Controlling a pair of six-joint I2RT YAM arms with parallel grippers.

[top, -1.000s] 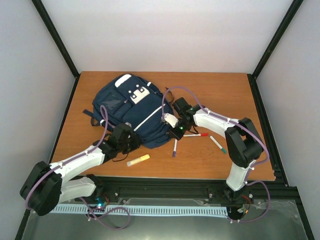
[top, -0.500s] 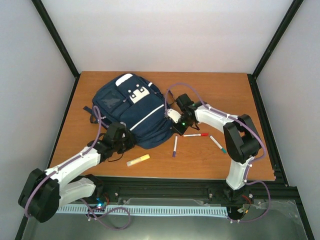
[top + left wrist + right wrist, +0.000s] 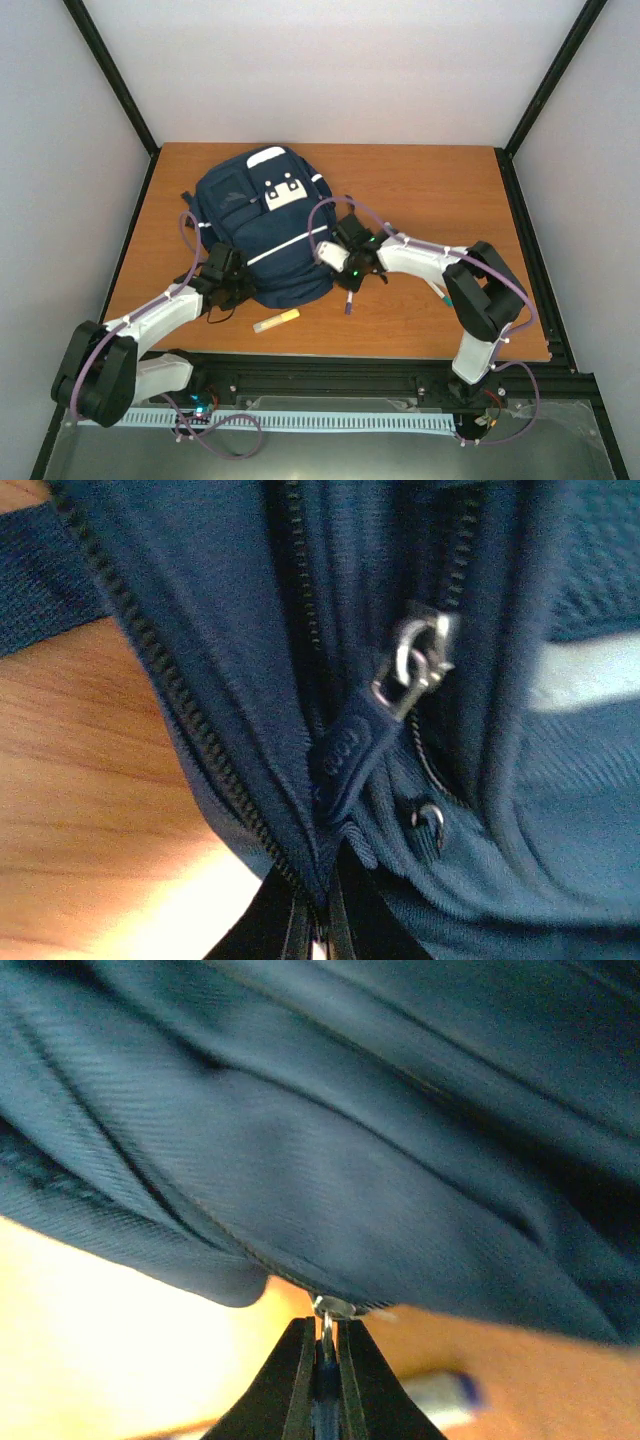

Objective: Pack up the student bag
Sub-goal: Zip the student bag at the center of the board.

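- While it lies flat on the left-centre of the wooden surface [image 3: 430,190], the student bag [image 3: 262,225] has an end effector at each of its near corners.
- Left end effector [image 3: 318,932]: fingers pinched almost together on the navy fabric along the zip at the bag's near-left edge.
- Right end effector [image 3: 326,1338]: fingers closed tight on a small metal zip ring [image 3: 335,1308] at the near-right edge.
- A yellow highlighter [image 3: 275,321] lies close to the bag's near edge; a purple marker [image 3: 349,298] lies beside the right end effector.
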